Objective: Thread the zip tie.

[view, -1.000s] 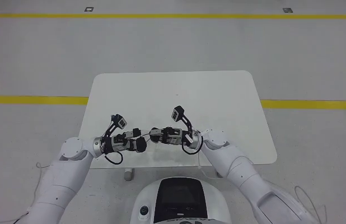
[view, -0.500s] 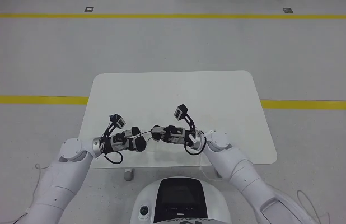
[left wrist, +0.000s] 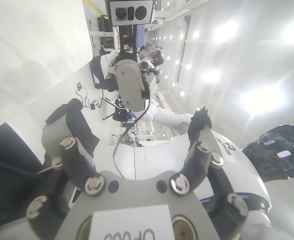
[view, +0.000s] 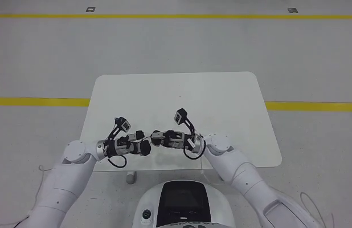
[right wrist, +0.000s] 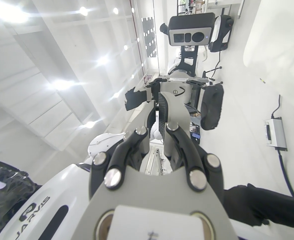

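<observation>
Left wrist view: the left claw [left wrist: 136,112] stands spread, its black pads [left wrist: 73,118] well apart. Facing it, the right claw [left wrist: 130,93] is pressed together, apparently pinching the zip tie [left wrist: 115,149]. The thin strip trails from the right claw into the left claw's gap, its long axis running roughly claw to claw, above the near edge of the worktop [view: 221,97]. Judged nearer the free end: the left claw.

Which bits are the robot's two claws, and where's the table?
left gripper [left wrist: 135,112], left wrist view, the gap midway between its open fingertips.
right gripper [right wrist: 162,98], right wrist view, the tips of its closed fingers.
table [view: 221,97], top view, bare white top.
</observation>
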Robot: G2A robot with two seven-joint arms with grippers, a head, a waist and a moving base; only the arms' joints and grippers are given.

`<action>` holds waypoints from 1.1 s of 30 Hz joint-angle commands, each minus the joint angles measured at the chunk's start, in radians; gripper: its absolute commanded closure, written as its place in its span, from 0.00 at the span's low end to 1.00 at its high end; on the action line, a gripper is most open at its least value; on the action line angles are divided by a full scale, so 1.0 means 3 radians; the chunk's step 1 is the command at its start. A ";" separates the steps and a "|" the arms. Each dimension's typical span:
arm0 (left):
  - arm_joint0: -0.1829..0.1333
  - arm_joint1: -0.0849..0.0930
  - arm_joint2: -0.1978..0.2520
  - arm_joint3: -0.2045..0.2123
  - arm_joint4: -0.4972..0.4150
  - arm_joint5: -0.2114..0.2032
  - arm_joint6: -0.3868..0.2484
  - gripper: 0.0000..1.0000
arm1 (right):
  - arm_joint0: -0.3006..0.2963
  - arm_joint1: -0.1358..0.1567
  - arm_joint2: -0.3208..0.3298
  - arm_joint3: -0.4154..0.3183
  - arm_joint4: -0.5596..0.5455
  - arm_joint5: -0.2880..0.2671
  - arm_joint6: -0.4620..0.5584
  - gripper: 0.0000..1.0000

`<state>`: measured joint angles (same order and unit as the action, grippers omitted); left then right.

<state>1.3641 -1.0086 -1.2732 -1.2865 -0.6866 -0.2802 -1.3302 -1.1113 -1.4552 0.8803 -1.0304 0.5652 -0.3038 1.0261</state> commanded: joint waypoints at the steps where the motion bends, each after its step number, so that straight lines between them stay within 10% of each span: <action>1: -0.0003 0.0004 0.0001 0.0010 -0.0004 -0.0003 -0.0001 0.00 | 0.0002 0.0003 -0.0006 0.0001 -0.0038 0.0013 -0.0016 1.00; 6: -0.0010 0.0015 0.0009 0.0011 0.0015 -0.0014 0.0010 0.04 | 0.0014 0.0021 -0.0009 -0.0008 -0.0185 0.0071 -0.0048 1.00; 9: -0.0008 0.0022 0.0010 0.0008 0.0040 -0.0032 0.0028 0.54 | 0.0026 0.0036 -0.0016 -0.0014 -0.0294 0.0161 -0.0033 1.00; 13: 0.0009 0.0033 0.0009 -0.0003 0.0074 -0.0055 0.0048 0.80 | 0.0036 0.0062 -0.0004 -0.0055 -0.0409 0.0241 -0.0002 1.00; 20: 0.0020 0.0050 0.0018 -0.0027 0.0110 -0.0058 0.0061 1.00 | -0.0008 0.0102 0.0036 -0.0148 -0.0516 0.0327 -0.0037 1.00; 33: 0.0012 0.0072 0.0063 -0.0025 0.0135 -0.0061 0.0076 1.00 | -0.0065 0.0124 0.0059 -0.0225 -0.0408 0.0299 -0.0018 1.00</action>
<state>1.3679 -0.9875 -1.2551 -1.2942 -0.6462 -0.2982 -1.3079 -1.1299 -1.4178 0.8987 -1.0968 0.4373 -0.2122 1.0187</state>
